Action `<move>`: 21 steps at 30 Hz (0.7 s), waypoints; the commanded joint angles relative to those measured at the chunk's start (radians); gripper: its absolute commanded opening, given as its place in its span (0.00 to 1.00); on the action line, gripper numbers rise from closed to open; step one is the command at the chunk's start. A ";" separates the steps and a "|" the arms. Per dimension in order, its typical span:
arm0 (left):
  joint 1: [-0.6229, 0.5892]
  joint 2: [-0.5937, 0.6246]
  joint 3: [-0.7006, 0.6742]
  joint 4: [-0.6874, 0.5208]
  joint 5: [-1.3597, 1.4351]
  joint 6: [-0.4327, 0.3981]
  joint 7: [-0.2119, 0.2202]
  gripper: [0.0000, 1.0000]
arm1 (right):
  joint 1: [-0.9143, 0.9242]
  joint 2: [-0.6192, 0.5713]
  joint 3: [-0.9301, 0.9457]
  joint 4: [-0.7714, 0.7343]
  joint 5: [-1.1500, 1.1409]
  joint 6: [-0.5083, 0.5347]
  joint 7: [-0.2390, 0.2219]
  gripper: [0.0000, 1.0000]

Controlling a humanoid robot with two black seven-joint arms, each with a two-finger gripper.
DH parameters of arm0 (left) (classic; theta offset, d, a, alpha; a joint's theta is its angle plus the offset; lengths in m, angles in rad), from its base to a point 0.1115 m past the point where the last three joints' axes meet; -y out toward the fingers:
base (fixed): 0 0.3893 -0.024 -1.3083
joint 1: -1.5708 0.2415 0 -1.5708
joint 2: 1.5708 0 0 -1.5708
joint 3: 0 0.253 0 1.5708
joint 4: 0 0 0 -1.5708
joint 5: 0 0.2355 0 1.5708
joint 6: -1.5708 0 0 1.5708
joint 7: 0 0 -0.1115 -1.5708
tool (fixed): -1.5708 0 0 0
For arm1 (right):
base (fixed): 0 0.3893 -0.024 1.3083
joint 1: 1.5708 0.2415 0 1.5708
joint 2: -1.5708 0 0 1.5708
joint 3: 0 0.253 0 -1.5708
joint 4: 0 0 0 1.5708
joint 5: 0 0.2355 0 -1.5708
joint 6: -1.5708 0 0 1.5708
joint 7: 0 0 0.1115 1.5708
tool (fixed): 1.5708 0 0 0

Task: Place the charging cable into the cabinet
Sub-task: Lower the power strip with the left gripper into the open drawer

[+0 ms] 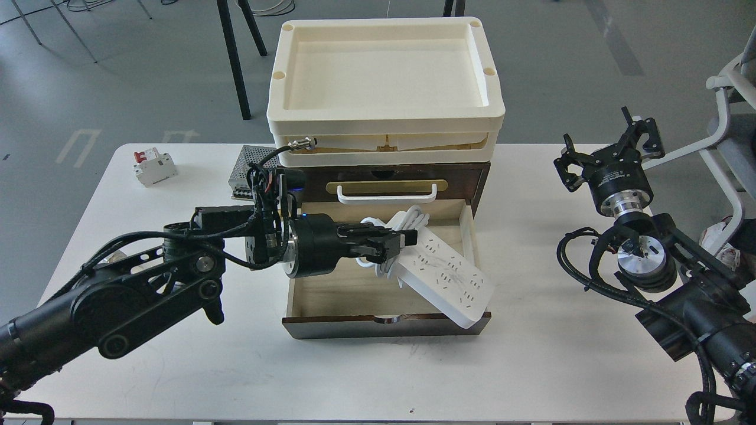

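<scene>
The charging cable (442, 276) is a flat white power strip with its cord coiled at the far end. It is held slantwise above the cabinet's open light-wood drawer (336, 290), its near end hanging over the drawer's front right corner. My left gripper (390, 246) reaches in from the left over the drawer and is shut on the strip's cord end. The dark brown cabinet (479, 172) has a white-and-brass handle (387, 192) above the drawer. My right gripper (608, 147) is open and empty, off to the right of the cabinet.
Cream trays (384, 127) are stacked on the cabinet. A small white breaker with a red switch (153, 167) and a perforated metal box (247, 165) sit at the table's back left. A chair frame (732, 88) stands at the far right.
</scene>
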 commanded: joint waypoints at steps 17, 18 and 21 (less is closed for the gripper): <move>0.058 0.030 -0.061 0.093 -0.063 0.034 -0.001 0.05 | 0.001 0.000 0.000 0.001 0.000 0.000 -0.002 1.00; 0.058 0.030 -0.064 0.099 -0.063 0.036 -0.001 0.05 | 0.001 0.000 0.000 0.001 0.000 0.000 -0.002 1.00; 0.059 0.029 -0.070 0.105 -0.062 0.036 0.002 0.06 | 0.001 0.000 0.000 0.001 0.000 0.000 0.000 1.00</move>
